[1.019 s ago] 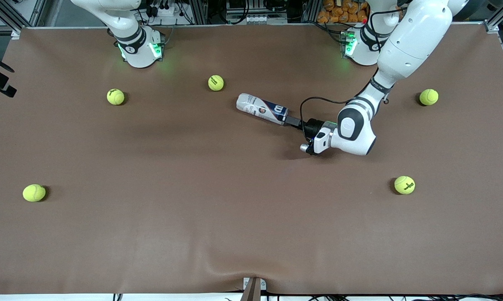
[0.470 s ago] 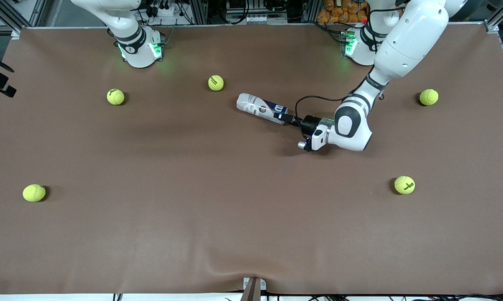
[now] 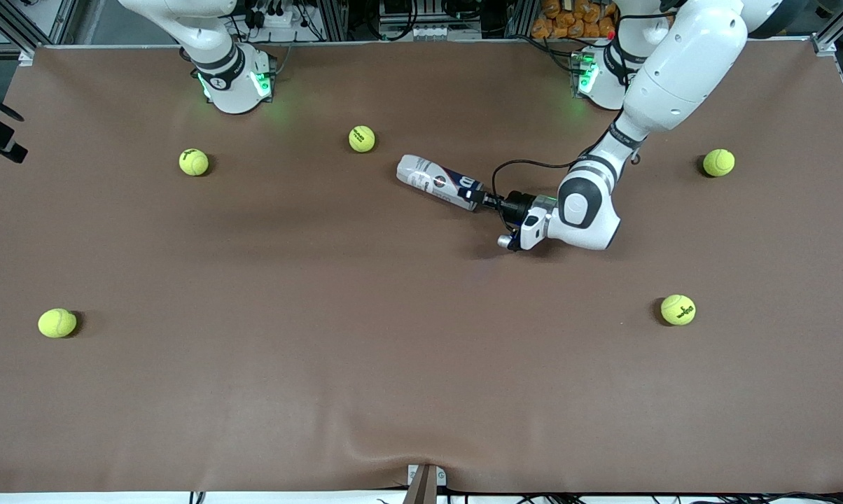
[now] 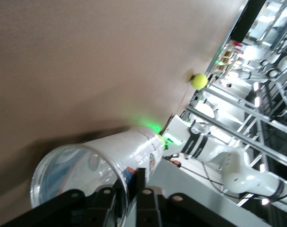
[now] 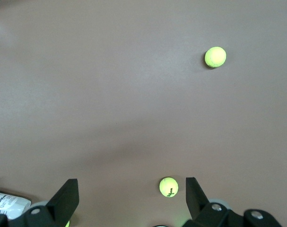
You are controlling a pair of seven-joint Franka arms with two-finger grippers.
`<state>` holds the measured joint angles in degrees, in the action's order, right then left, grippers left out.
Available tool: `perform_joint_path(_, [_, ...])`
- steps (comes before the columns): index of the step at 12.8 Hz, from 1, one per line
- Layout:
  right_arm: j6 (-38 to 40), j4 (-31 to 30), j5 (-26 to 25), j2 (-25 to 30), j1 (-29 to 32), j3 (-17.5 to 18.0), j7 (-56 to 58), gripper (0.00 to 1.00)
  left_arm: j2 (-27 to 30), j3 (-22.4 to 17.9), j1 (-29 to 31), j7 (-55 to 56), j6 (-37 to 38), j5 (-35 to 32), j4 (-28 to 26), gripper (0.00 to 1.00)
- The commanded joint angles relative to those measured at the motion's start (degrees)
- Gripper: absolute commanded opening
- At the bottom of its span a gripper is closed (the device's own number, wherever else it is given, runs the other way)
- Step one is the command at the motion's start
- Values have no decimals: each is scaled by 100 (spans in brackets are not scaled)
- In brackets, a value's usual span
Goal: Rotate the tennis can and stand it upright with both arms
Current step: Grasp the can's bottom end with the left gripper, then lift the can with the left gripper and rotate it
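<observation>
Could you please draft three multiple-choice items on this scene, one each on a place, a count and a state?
1. Where does the tennis can lie?
A. On the table, between the two arm bases and a little nearer the camera
B. Standing at the table's camera-side edge
C. Held up in the air

2. How many tennis balls lie on the table?
A. Three
B. Five
C. Seven

3. How does the left gripper stand?
A. Open, high over a ball
B. Shut on the can's rim at its open end
C. Shut on a tennis ball

Answers:
1 A: the can lies on its side on the brown table.
2 B: the front view shows five yellow-green balls spread about.
3 B: the left wrist view shows one finger inside the mouth and one outside, pinching the wall. The right gripper waits open, up in the air.
</observation>
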<state>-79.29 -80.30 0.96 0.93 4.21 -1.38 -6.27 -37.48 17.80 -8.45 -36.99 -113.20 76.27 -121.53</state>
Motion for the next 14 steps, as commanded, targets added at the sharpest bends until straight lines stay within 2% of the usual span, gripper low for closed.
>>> perform_joint_path(1, [10,15,44,4,1,15,-59,100,-5,22,45,-115,270,352,76,2])
perform_joint_path(3, [-17,15,53,4,1,15,-68,100,65,22,89,-71,456,597,155,2])
perform_joint_path(8, [-17,15,44,4,-17,23,-68,100,118,30,177,964,597,898,971,2])
perform_joint_path(14, [-26,15,53,4,-26,32,-50,100,303,30,160,2914,588,1047,2079,3])
